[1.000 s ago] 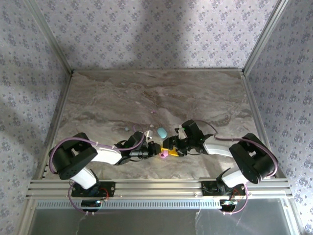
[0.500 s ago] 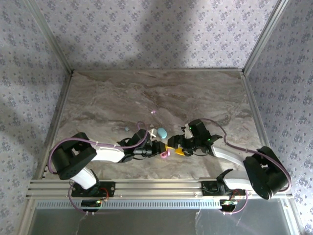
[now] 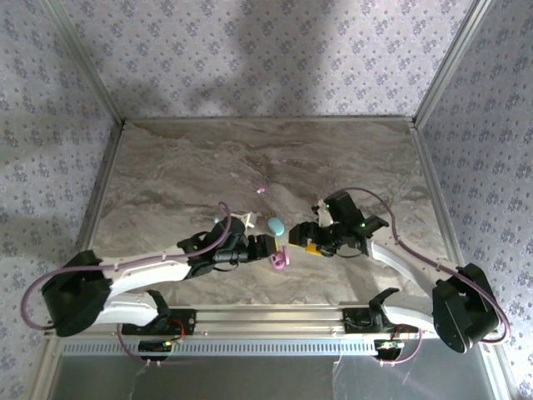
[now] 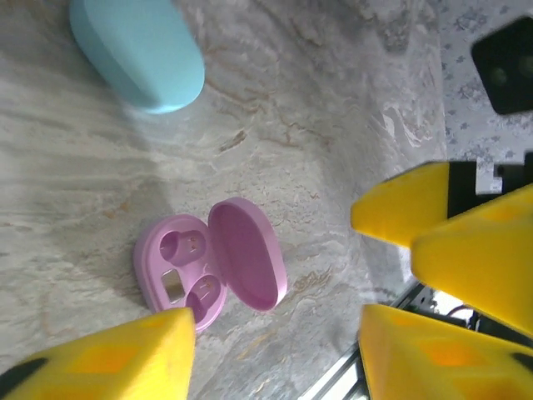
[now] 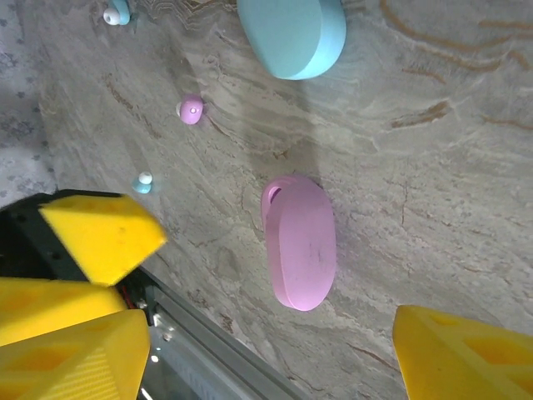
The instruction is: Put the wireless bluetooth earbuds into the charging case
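The pink charging case (image 4: 208,271) lies open on the marble table, lid up, both sockets empty; it also shows from above (image 3: 280,260) and from behind its lid (image 5: 304,242). My left gripper (image 4: 275,333) is open just beside it (image 3: 268,248), holding nothing. My right gripper (image 5: 275,342) is open on the case's other side (image 3: 301,242), also holding nothing. A closed blue case (image 3: 276,225) (image 4: 137,50) (image 5: 291,29) lies just beyond. Loose earbuds rest on the table: a pink one (image 5: 191,109) (image 3: 261,190) and two blue ones (image 5: 143,182) (image 5: 117,12).
The table's metal front rail (image 3: 275,317) runs close in front of the pink case. The right gripper's yellow fingers (image 4: 400,212) stand close in front of the left wrist camera. A small white piece (image 3: 248,222) of the left gripper shows left of the blue case. Patterned walls (image 3: 266,58) enclose the table.
My left gripper has opened and let go of the pink case, which now lies open on the table. The right gripper has opened wider and drawn back to the right.
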Controlling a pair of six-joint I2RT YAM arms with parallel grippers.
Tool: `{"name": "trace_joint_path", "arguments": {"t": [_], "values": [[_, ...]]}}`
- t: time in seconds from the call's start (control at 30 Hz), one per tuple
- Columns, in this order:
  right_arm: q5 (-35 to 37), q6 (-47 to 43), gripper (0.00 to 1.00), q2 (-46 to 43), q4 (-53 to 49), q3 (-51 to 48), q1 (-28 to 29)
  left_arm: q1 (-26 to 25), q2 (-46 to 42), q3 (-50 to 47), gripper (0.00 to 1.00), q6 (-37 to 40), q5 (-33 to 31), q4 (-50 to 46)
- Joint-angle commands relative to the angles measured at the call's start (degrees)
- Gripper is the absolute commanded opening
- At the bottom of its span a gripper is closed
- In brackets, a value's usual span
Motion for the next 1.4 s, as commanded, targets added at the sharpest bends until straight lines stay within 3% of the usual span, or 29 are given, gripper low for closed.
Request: {"name": "trace_joint_path", "arguments": {"t": [0.0, 0.2, 0.23, 0.5, 0.83, 1.17, 1.37], "values": [[1.92, -6.25, 0.80, 2.03, -7.91, 3.98, 0.34, -0.40, -5.89, 2.25, 0.70, 2.68, -5.30, -12.95], [4.47, -7.42, 0.81, 4.90, -11.05, 7.23, 2.87, 0.43, -17.37, 2.06, 0.99, 3.87, -9.88, -24.28], [5.42, -7.40, 0.82, 5.07, -11.63, 7.84, 3.63, 0.91, -18.80, 2.04, 1.00, 3.97, -9.95, -25.69], [13.62, -7.06, 0.89, 5.59, -16.63, 11.40, 10.60, 3.54, -29.15, 1.00, 1.00, 4.95, -11.16, -34.51], [21.36, -6.74, 0.99, 4.10, -19.13, 11.99, 13.02, 3.73, -31.10, 2.27, 1.00, 4.84, -10.28, -40.90], [25.33, -5.02, 0.99, -3.07, -19.60, 9.10, 16.97, 4.96, -34.30, 5.33, 1.00, 6.63, -17.61, -49.49], [31.64, -2.87, 0.99, -6.25, -24.95, 9.20, 21.84, 4.79, -32.65, 6.29, 1.00, 6.78, -21.13, -53.11]]}}
